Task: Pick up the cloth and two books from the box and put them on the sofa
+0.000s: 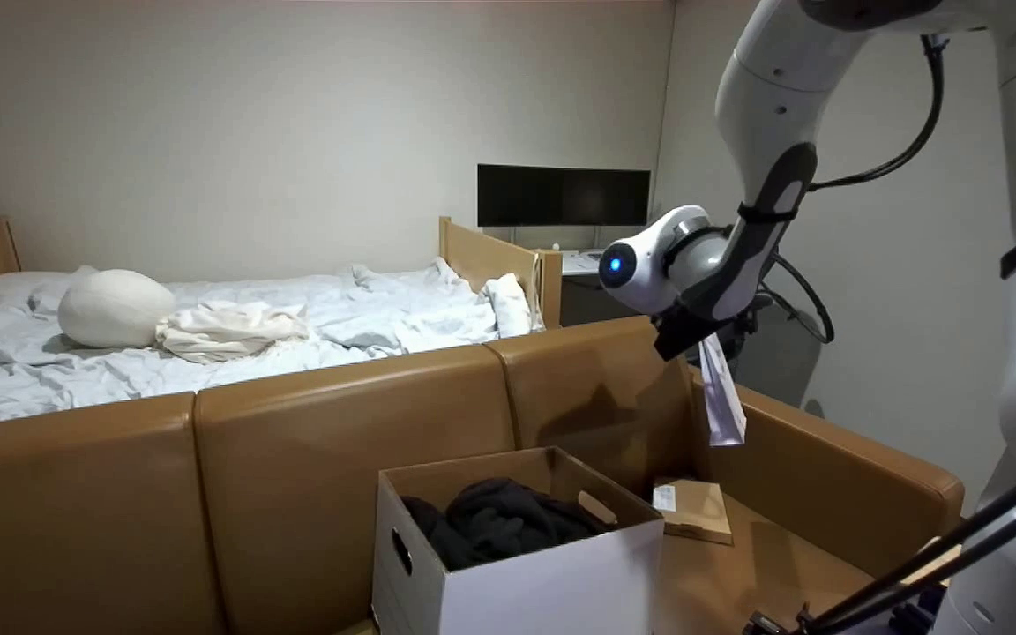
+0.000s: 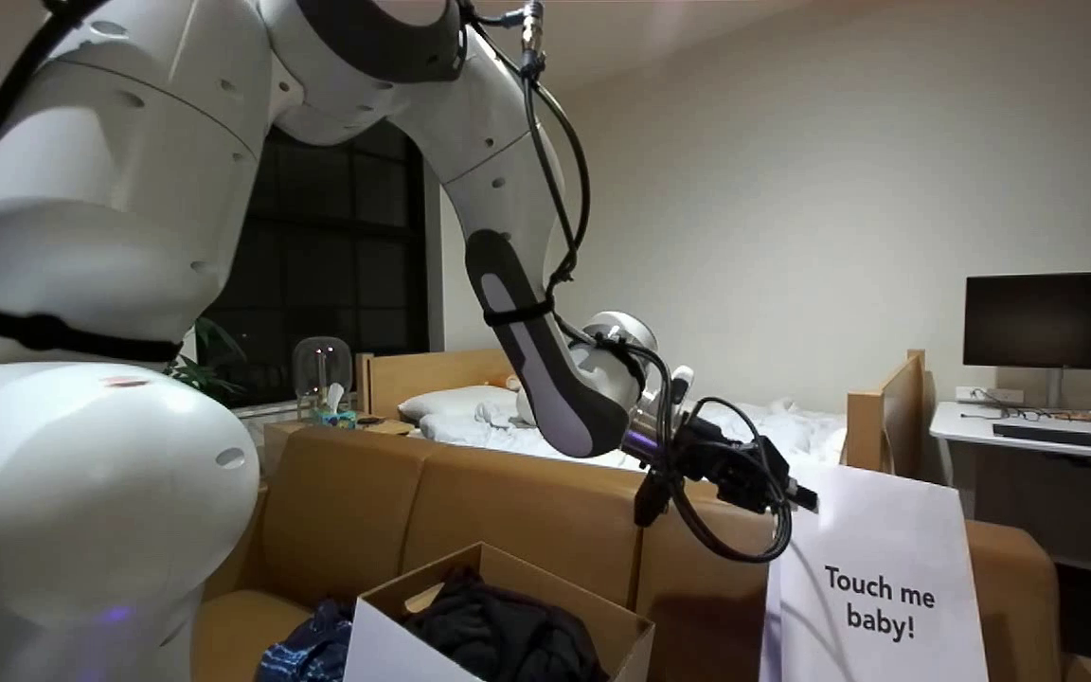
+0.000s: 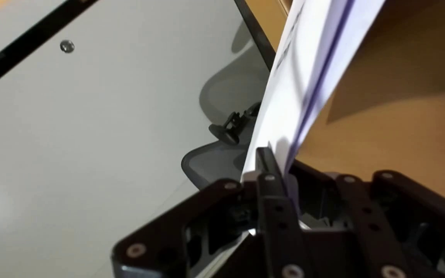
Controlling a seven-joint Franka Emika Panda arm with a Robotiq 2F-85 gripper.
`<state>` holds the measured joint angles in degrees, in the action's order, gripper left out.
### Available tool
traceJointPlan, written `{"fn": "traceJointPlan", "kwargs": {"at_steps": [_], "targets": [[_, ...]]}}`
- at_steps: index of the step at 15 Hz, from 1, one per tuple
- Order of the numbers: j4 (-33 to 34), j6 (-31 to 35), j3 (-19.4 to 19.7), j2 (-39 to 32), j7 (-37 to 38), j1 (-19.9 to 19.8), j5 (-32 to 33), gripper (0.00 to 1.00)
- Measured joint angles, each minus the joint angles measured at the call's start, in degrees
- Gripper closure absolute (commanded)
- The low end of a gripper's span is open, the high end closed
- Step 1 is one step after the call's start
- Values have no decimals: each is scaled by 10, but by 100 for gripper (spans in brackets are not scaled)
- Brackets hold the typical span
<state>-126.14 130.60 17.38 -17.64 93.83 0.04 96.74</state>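
Cloth (image 1: 504, 520): black, limp, heaped inside the box (image 1: 552, 586); lower than the fingers (image 3: 267, 166) and off to their left as both exterior views are framed; underside hidden.

Box: white cardboard, brown within, open-topped, hand-holes in its sides; below the fingers and well apart from them; base mostly out of frame.

Gripper (image 3: 282, 168): fingers drawn narrow, pinching one thin item.

White folded card (image 2: 877, 559): between the fingers and hanging down from them; leaves slightly parted in the wrist view; face printed "Touch me baby!" in black.

Sofa (image 1: 349, 414): tan-brown leather, smooth padded back; its seat lies below the fingers.

Flat brown package (image 1: 698, 511): on the sofa seat, lower than the fingers and the card; white label (image 1: 664, 498).

Patterned fabric (image 2: 309, 649): dark blue with lighter marks; just beside the box, on the side away from the fingers; partly hidden.

Bed (image 1: 481, 256): wooden-framed, past the sofa back from the fingers; carries white bedding (image 1: 384, 309) and a large rounded white object (image 1: 115, 309).

Monitor (image 2: 1057, 322): dark screen, farther back than the fingers, above a white desk (image 2: 957, 426) bearing a black keyboard (image 2: 1047, 435).
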Motion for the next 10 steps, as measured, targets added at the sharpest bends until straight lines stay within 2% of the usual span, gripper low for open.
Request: {"fn": "traceJointPlan", "kwargs": {"at_steps": [2,4,8,10], "targets": [[-2,-25,-1,-36,93,2,94,99],[-4,-82,-22,-75,173,-26,154,99],[-3,-168,-56,-147,249,-86,164,99],[-2,-191,-79,-158,268,-98,158,99]]}}
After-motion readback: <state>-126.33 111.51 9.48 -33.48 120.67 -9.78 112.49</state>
